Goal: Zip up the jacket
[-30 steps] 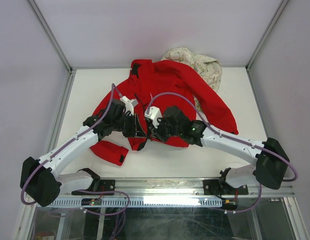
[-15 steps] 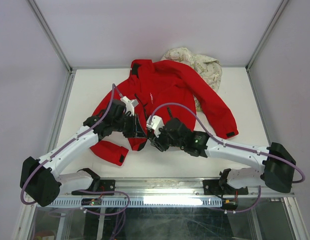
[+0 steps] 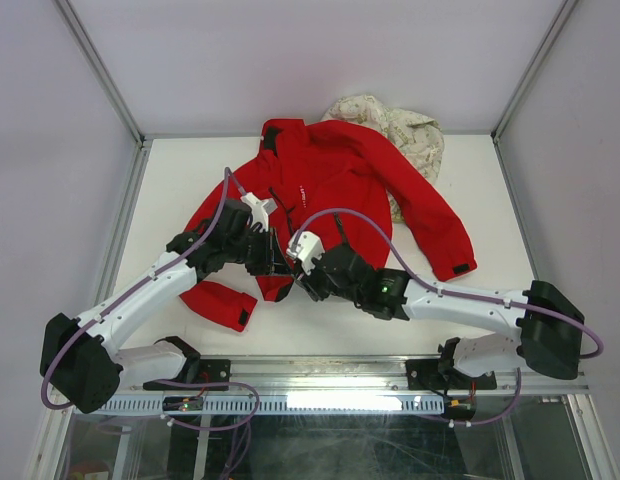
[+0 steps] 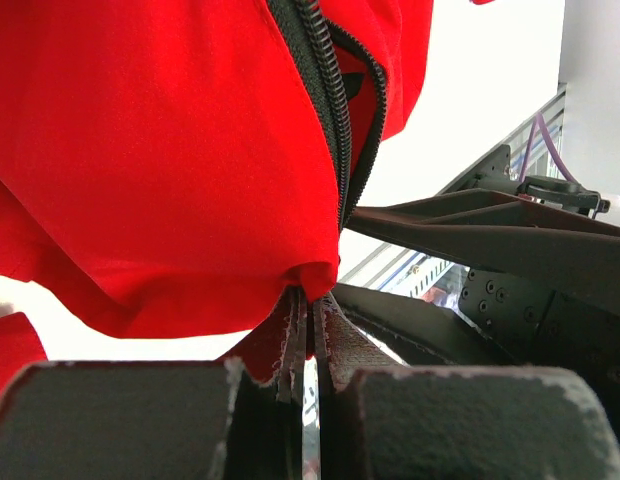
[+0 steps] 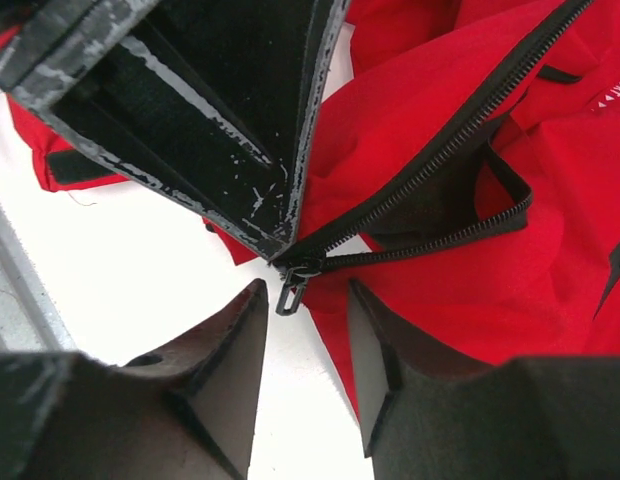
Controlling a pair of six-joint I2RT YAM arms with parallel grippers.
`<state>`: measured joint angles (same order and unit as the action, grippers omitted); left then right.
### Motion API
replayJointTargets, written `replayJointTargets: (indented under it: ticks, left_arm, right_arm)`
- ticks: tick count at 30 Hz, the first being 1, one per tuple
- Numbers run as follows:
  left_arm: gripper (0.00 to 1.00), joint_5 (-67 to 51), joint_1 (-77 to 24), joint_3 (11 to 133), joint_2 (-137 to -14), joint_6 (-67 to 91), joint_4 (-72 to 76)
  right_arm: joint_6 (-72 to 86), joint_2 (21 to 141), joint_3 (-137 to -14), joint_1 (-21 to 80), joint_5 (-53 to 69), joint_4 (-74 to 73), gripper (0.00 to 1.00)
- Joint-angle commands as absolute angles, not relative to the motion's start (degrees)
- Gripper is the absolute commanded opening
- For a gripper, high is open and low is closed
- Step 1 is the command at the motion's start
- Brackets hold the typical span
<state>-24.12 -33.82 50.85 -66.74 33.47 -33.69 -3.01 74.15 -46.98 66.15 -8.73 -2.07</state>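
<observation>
Lying open on a white tabletop (image 3: 190, 170), a bright red fabric jacket (image 3: 330, 165) has its hem clenched by the left end effector (image 4: 308, 325), while the released right end effector (image 5: 305, 310) straddles the small dark zipper pull (image 5: 289, 292) and should pinch it squarely before drawing collarward.

On the white table (image 3: 165, 175), just right of centre: a cream floral garment (image 3: 405, 128), bunched in a loose heap with its folds showing, right at the far edge below the pale back wall (image 3: 320, 60). At the far left and far right corners, slim metal posts (image 3: 100, 70) slanting up and outward, with plain pale side walls (image 3: 40, 200) beyond them. Along the near edge, a silver metal rail (image 3: 330, 372) running side to side, and just below it a white slotted strip (image 3: 310, 403).
</observation>
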Motion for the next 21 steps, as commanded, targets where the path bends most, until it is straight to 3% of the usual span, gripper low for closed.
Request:
replayJointTargets:
  ticks: [1, 11, 19, 21]
  left_arm:
    - [0.0, -24.5, -34.5, 52.3, -65.7, 34.1, -32.7]
    - [0.0, -24.6, -34.6, 51.4, -65.5, 33.9, -32.7]
    - [0.0, -24.6, -34.6, 51.6, -65.5, 33.9, -32.7]
    - [0.0, -24.7, -34.6, 51.5, -65.4, 33.9, -32.7]
  right_arm:
    - [-2.5, 74.3, -47.6, 66.6, -13.3, 1.3, 0.37]
    - [-4.2, 71.6, -48.6, 66.6, -12.7, -1.8, 0.19]
    - [-5.6, 72.9, -48.7, 66.6, -11.4, -0.4, 0.16]
    - [-6.1, 73.2, -48.4, 66.6, -11.3, 0.4, 0.11]
